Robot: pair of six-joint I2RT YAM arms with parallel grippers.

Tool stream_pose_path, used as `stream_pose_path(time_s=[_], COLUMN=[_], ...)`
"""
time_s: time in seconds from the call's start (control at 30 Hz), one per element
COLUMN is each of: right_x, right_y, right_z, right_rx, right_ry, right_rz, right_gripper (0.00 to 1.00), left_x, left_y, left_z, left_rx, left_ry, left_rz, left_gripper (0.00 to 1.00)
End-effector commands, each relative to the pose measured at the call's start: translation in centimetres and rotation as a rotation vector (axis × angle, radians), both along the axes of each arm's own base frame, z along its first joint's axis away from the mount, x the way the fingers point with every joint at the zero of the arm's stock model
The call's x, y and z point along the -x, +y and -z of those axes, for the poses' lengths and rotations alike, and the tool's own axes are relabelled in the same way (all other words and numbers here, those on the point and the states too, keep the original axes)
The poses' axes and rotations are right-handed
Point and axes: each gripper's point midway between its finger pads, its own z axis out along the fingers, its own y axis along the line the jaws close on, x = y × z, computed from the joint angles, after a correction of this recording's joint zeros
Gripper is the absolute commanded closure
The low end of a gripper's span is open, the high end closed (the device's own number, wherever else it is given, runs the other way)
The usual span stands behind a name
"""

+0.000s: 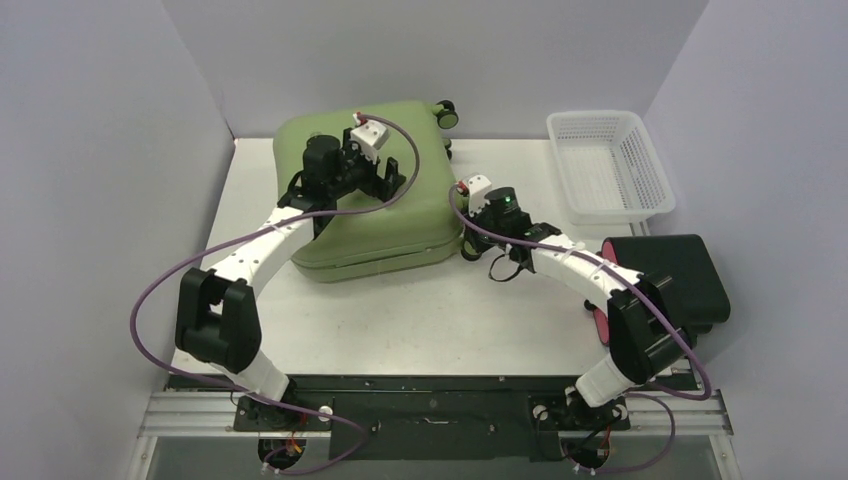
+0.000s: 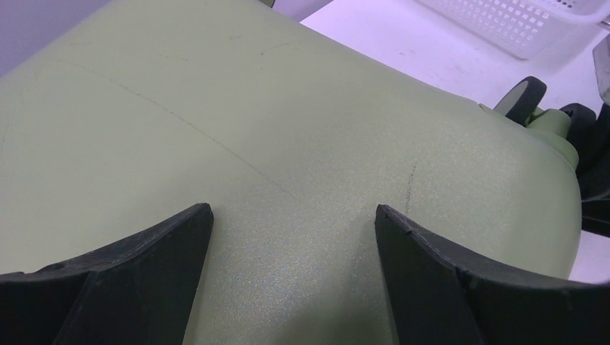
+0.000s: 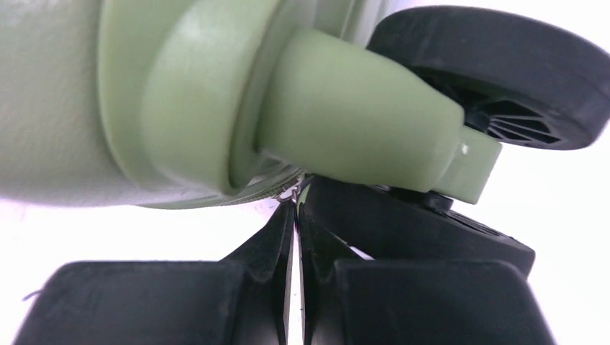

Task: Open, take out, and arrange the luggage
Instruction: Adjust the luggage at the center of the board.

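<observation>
Your white basket point(image 1: 652, 178) at far right shows its mesh floor. Your luggage point(image 1: 380, 225) lies flat and closed at far left, its interior hidden: olive-green shell, black wheels. Left gripper point(image 2: 293, 215) is spread apart over its lid. Right gripper point(image 3: 296, 208) is clenched at the seam under a wheel point(image 3: 503, 79).

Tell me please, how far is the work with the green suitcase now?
Done: nothing visible yet; the luggage lies shut on the table. In hand: the right claw is shut at the zip seam beside a wheel, likely starting the zip; the left claw hangs open over its top. Left: unzip, open it, take out and arrange whatever is inside.
</observation>
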Motion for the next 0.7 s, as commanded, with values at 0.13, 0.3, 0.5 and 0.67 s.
stream_pose_path(time_s=[0.13, 0.3, 0.5, 0.67], right_x=[-0.9, -2.8, -2.3, -1.0], right_y=[-1.8, -2.3, -2.4, -2.7], right_z=[-1.6, -2.1, -3.0, -2.4], right_rx=[-0.145, -0.122, -0.162, -0.159], right_ry=[-0.133, -0.161, -0.154, -0.141], right_rz=[-0.252, -0.250, -0.262, -0.277], right_gripper=[1.00, 1.00, 1.00, 1.00], left_x=[6.4, 5.1, 2.9, 1.2], left_y=[0.6, -4.5, -11.2, -15.1], left_z=[9.2, 5.2, 2.8, 3.3], left_rx=[-0.146, -0.062, 0.078, 0.105], left_ry=[0.461, 0.462, 0.530, 0.530], left_rz=[0.142, 0.238, 0.220, 0.131], left_gripper=[0.14, 0.11, 0.01, 0.04])
